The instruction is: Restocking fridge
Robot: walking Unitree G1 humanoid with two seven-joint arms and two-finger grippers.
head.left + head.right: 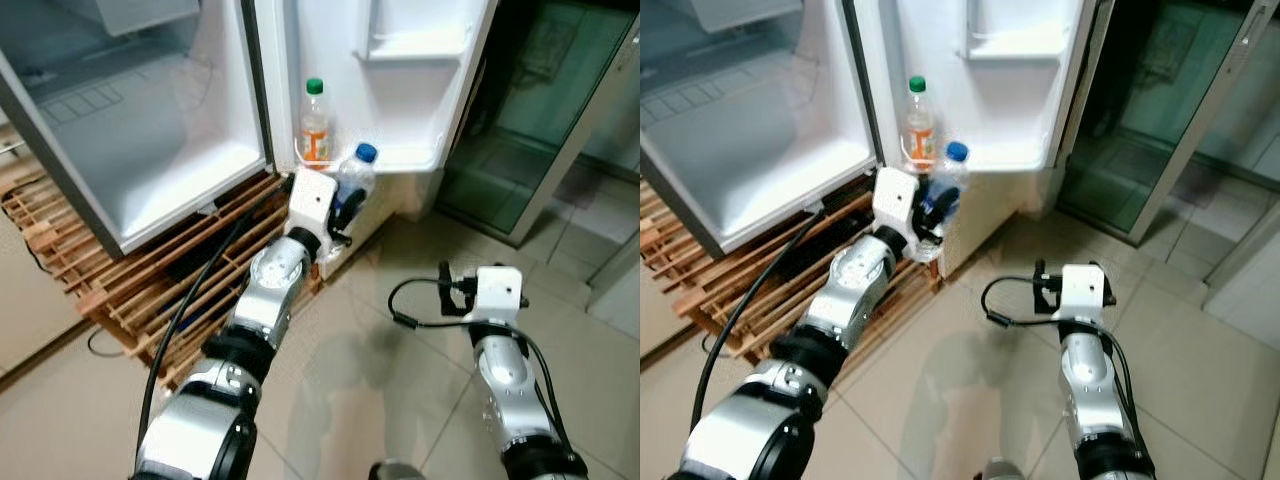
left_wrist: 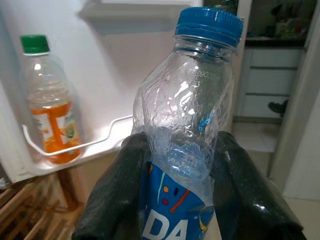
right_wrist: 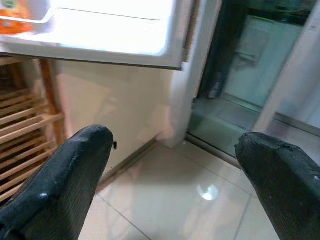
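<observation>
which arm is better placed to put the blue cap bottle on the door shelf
Left. Its gripper already holds the bottle right by the door shelf, beside the orange bottle. The right gripper hangs open and empty over the floor.

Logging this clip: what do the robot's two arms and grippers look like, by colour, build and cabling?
Both arms are glossy silver, rounded segments with black joint bands. Each wrist carries a white boxy housing. The left gripper and right gripper have thick, matte black, finely textured fingers with rounded tips. A thick black cable runs along the left arm; a thinner black one loops beside the right wrist.
</observation>
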